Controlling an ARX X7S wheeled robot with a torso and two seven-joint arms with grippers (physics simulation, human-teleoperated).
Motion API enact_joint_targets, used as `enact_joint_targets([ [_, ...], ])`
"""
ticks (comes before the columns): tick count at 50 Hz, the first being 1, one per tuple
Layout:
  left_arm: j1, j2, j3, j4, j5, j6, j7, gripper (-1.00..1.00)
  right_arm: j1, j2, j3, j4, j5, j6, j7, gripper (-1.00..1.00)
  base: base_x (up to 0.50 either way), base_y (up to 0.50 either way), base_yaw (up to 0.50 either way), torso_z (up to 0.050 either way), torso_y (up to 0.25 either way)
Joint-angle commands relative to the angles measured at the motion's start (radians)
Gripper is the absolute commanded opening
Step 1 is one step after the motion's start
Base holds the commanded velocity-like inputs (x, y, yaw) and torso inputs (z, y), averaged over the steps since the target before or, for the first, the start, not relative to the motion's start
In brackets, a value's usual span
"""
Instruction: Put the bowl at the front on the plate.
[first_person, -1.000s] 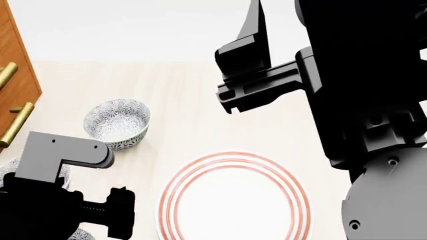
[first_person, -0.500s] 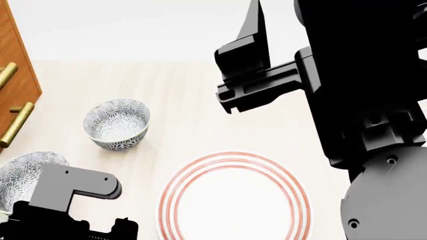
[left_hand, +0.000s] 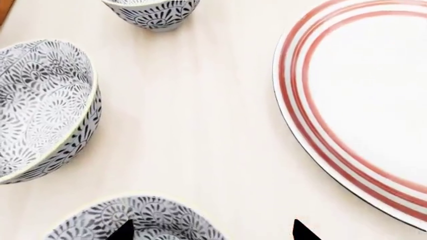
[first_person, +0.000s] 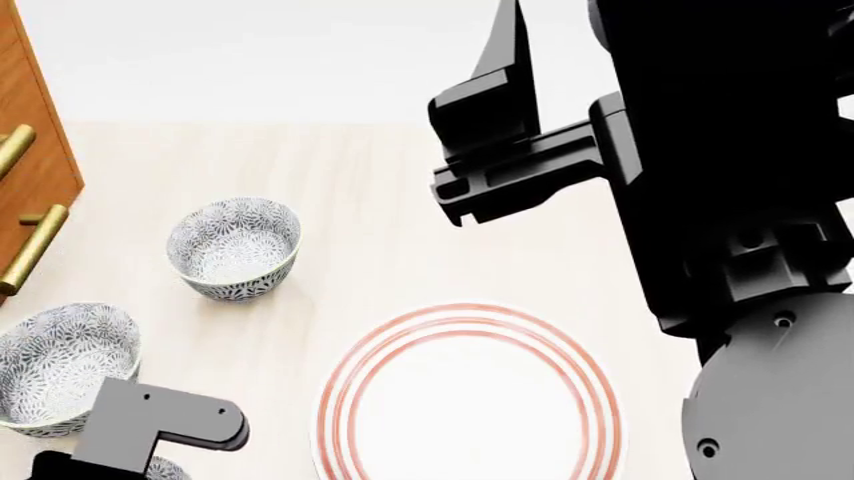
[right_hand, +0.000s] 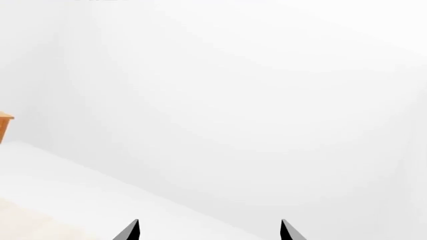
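The bowl (left_hand: 140, 219) at the front, white with a dense grey-blue floral pattern, shows only partly at the edge of the left wrist view. In the head view it is a sliver (first_person: 166, 468) under my left arm (first_person: 150, 430). My left gripper (left_hand: 212, 232) is open above it: one fingertip (left_hand: 124, 231) over the bowl's inside, the other (left_hand: 302, 232) over bare table, nothing gripped. The plate (first_person: 467, 330), white with red rings, lies to the bowl's right, apart from it, and shows in the left wrist view too (left_hand: 313, 125). My right gripper (right_hand: 210, 231) is open, raised high and faces a white wall.
Two more patterned bowls stand on the pale wooden table: the middle one (first_person: 60, 368) (left_hand: 47, 107) and the far one (first_person: 234, 247) (left_hand: 153, 11). A wooden cabinet (first_person: 30, 150) with brass handles (first_person: 35, 248) is at the left. My right arm (first_person: 721, 200) fills the right side.
In the head view my left arm has drawn back toward the near edge, uncovering the middle bowl. The right arm, bowls and plate have not moved.
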Motion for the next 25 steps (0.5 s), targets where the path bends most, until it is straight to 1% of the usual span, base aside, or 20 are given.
enact_joint_targets([
  [1, 0.030, -0.007, 0.024, -0.009, 0.017, 0.012, 0.009, 1.00, 0.001, 0.002, -0.009, 0.003, -0.008, -0.012, -0.008, 1.00, 0.00, 0.00, 0.00, 0.000, 0.000],
  [10, 0.050, -0.014, 0.042, -0.021, 0.037, 0.028, 0.027, 1.00, 0.001, 0.004, -0.015, 0.002, -0.008, -0.017, -0.009, 1.00, 0.00, 0.00, 0.00, 0.000, 0.000],
  [25, 0.060, -0.014, 0.044, -0.039, 0.020, 0.025, 0.021, 1.00, 0.002, 0.009, -0.021, -0.001, -0.003, -0.018, 0.000, 1.00, 0.00, 0.00, 0.00, 0.000, 0.000],
])
